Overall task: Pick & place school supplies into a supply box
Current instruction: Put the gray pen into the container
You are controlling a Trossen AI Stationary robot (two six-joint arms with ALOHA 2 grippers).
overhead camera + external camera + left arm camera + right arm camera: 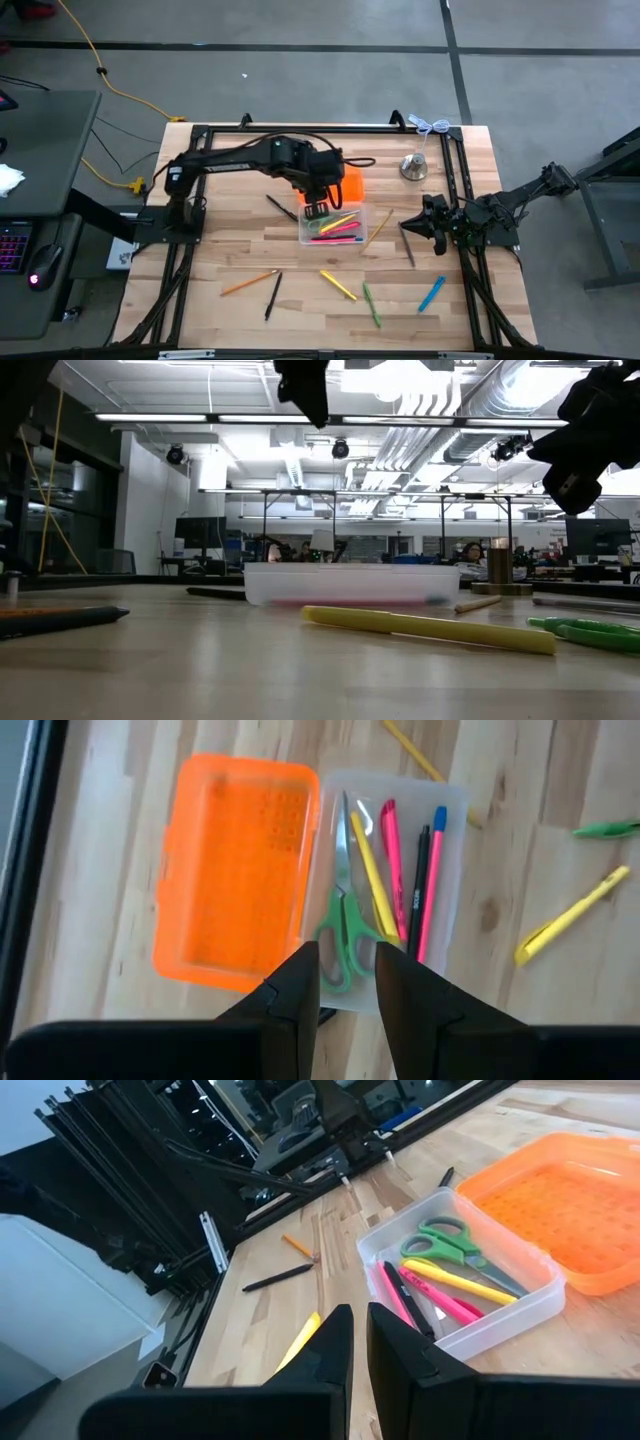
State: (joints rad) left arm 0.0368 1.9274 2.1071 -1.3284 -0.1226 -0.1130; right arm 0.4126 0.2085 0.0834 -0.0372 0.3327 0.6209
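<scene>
Left pincer (346, 982) part-open, empty, above supply box (455, 870); right pincer (358, 1342) closed.

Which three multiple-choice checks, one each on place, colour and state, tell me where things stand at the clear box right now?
1. The green-handled metal scissors lie:
A. in the clear rectangular plastic box
B. on the lid
C. on the bare table

2. The box's hinged plastic lid is:
A. blue
B. orange
C. black

3. The left gripper, above the box, is:
A. shut on a pen
B. open and empty
C. shut on the scissors

Answers:
1. A: the scissors rest inside the box walls, beside the pens.
2. B: the lid lies open next to the box, bright orange.
3. B: its fingers stand apart with nothing between them.
</scene>
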